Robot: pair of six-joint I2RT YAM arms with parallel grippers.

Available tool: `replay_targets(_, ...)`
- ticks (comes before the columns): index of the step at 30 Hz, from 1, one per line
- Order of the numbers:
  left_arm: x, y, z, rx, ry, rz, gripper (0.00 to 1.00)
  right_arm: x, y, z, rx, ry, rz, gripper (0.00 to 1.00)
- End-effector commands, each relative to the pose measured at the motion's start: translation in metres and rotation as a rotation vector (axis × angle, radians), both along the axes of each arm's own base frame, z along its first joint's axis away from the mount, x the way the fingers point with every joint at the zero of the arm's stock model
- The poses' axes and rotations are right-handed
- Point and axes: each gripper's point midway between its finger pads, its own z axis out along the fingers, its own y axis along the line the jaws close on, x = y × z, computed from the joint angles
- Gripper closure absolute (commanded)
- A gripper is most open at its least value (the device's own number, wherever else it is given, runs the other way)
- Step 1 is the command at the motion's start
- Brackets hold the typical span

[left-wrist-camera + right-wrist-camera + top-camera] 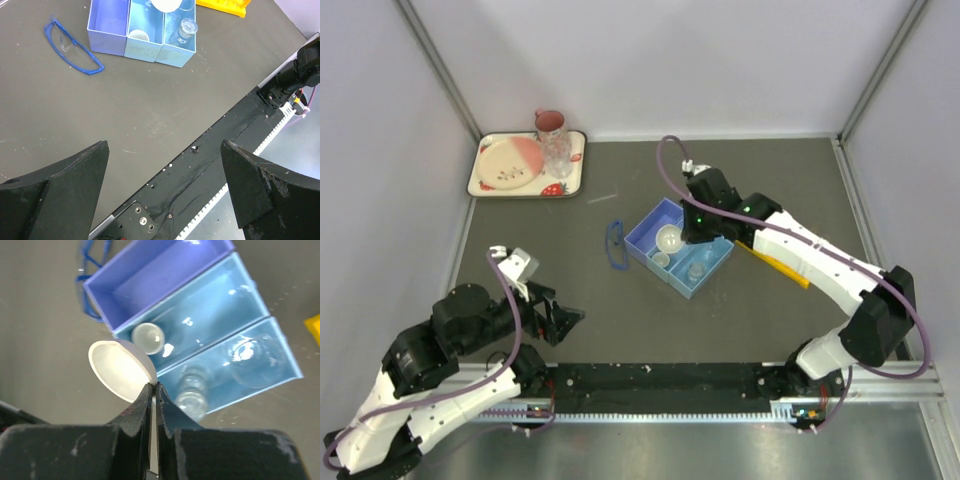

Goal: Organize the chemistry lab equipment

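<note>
— Where is the small white dish [120,371] held?
— It is pinched at its rim by the right gripper [154,386], above the blue divided tray [150,285]. With so thin a grip, it could be dropped askew. The left gripper [162,150] is spread.

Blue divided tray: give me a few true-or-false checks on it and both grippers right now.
1. The right gripper pinches the rim of a white round dish. True.
2. The middle compartment of the blue divided tray is empty. False: a smaller white dish sits in it.
3. The small clear beaker sits in an end compartment of the tray. True.
4. The blue-rimmed goggles lie inside the tray. False: they lie on the table beside it.
5. The left gripper holds a glass rod. False: it is open and empty.
</note>
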Motion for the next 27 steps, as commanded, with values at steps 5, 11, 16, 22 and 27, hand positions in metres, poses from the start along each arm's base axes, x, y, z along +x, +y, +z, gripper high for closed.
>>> replay_targets(5, 0.005, -0.003, 0.019, -0.034, -0.040, 0.006, 0.01, 0.028, -0.047, -0.011, -0.104, -0.042, -0.028, 1.00)
replay_targets(11, 0.005, -0.002, 0.020, -0.031, -0.043, 0.004, 0.01, 0.050, -0.047, -0.029, -0.161, -0.022, -0.034, 1.00)
replay_targets(16, 0.004, -0.002, 0.019, -0.027, -0.041, 0.004, 0.01, 0.070, -0.043, -0.052, -0.200, 0.019, -0.042, 1.00)
replay_targets(22, 0.005, -0.001, 0.016, -0.014, -0.037, 0.010, 0.01, 0.090, -0.041, -0.071, -0.230, 0.048, -0.050, 1.00)
replay_targets(27, 0.006, -0.002, 0.016, -0.009, -0.035, 0.008, 0.01, 0.100, -0.040, -0.085, -0.245, 0.072, -0.051, 1.00)
